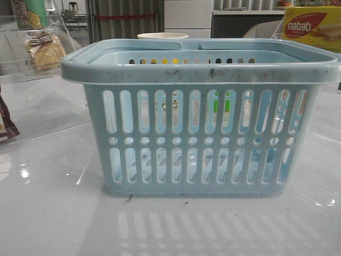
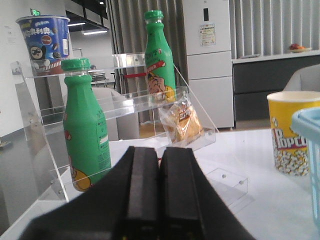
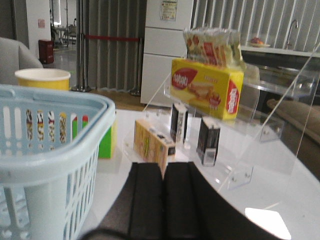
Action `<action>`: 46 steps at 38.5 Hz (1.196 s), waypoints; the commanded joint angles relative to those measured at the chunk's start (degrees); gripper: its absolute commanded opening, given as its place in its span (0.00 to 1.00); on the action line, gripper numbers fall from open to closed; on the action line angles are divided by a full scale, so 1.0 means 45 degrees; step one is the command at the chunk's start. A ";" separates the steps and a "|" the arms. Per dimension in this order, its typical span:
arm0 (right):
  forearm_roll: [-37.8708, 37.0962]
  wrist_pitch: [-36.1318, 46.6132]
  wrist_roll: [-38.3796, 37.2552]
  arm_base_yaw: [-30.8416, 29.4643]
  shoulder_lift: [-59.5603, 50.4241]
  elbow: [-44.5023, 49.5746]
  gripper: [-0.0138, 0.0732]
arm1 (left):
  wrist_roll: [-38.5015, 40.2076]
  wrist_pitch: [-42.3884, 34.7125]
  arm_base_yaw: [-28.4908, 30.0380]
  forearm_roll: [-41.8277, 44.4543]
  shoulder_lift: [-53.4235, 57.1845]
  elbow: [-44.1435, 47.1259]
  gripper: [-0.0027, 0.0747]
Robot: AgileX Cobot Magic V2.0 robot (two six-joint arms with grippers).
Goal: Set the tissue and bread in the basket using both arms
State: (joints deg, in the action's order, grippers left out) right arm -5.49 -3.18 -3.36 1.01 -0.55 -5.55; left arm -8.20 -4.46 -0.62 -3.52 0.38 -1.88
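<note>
Bread (image 2: 183,124) label unreadable, maybe; "nabati" box (image 3: 206,87) legible.

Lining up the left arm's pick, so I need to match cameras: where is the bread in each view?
Front view: the bread sits far left on the clear shelf, behind the basket and its left corner.
Left wrist view: the bread leans on that shelf, beneath the farther green bottle.
Right wrist view: not in it.
Shared landmark: the basket's pale blue rim, in all three.
</note>
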 commanded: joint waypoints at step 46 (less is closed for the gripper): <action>-0.0042 -0.7235 0.0066 -0.0040 0.8903 -0.7750 0.27 | 0.0137 0.8489 -0.0096 0.0102 -0.5696 -0.8091 0.19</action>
State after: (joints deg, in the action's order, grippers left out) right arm -5.28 -39.11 -3.36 1.01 38.51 -39.07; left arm -8.13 38.60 -0.62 -2.82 -24.49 -36.77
